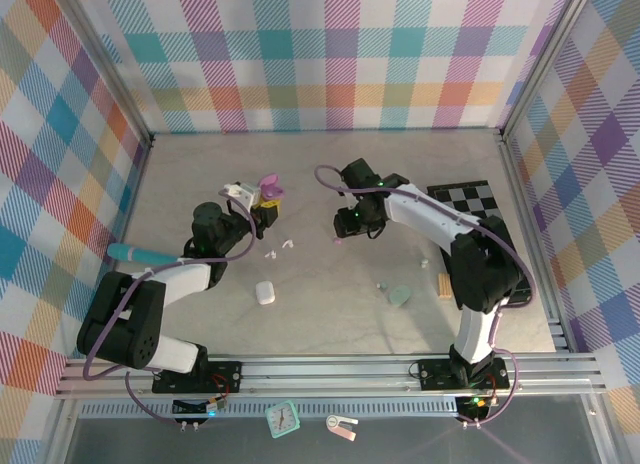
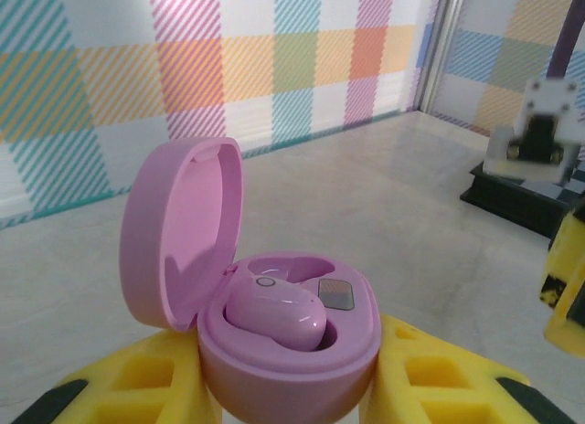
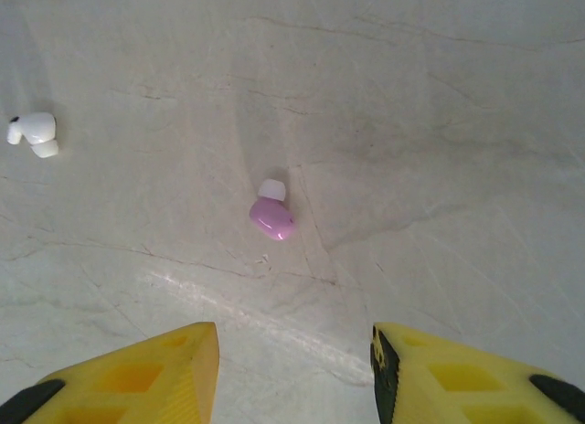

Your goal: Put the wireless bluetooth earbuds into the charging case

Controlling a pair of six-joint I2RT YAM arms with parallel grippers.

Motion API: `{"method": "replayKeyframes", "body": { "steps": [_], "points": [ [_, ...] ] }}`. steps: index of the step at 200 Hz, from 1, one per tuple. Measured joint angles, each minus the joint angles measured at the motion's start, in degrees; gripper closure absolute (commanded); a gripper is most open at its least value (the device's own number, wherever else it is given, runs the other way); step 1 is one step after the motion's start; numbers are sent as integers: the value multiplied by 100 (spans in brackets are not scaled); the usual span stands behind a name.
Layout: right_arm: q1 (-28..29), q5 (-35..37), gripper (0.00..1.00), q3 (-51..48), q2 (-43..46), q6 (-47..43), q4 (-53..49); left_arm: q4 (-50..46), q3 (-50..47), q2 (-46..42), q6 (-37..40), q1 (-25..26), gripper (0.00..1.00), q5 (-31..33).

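Observation:
My left gripper (image 2: 288, 392) is shut on a pink charging case (image 2: 288, 351), held up off the table with its lid (image 2: 178, 232) standing open. One pink earbud (image 2: 274, 314) sits in the case's near well, and the well behind it is empty. In the top view this case (image 1: 268, 190) is at the left gripper's tip. A second pink earbud (image 3: 271, 216) lies on the table ahead of my right gripper (image 3: 294, 360), which hangs open above it with nothing between its fingers. In the top view that earbud (image 1: 338, 241) lies just below the right gripper (image 1: 345, 224).
White earbuds (image 1: 289, 243) lie between the arms, one of them (image 3: 34, 132) at far left in the right wrist view. A white case (image 1: 264, 292) and a pale green case (image 1: 400, 296) rest nearer the bases. A checkered board (image 1: 470, 199) is at right, a teal object (image 1: 135, 253) at left.

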State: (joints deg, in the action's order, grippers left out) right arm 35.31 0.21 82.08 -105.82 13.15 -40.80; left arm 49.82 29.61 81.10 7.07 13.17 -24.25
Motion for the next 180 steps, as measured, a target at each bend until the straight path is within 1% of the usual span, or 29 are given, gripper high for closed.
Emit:
{"method": "replayKeyframes", "body": {
  "steps": [35, 83, 104, 151, 180],
  "points": [
    [48, -330, 62, 4, -407, 35, 52, -17, 7, -181, 0, -59, 69, 39],
    [72, -1154, 72, -76, -752, 560, 498, -26, 22, -361, 2, -61, 69, 35],
    [72, -1279, 72, -76, -850, 726, 597, -68, 22, -372, 22, -61, 69, 33],
    [72, -1272, 69, -76, -1150, 914, 614, -236, 48, -389, 68, -61, 69, 15],
    [72, -1222, 67, -76, -1163, 999, 651, -306, 70, -459, 109, -63, 68, -17]
  ]
}}
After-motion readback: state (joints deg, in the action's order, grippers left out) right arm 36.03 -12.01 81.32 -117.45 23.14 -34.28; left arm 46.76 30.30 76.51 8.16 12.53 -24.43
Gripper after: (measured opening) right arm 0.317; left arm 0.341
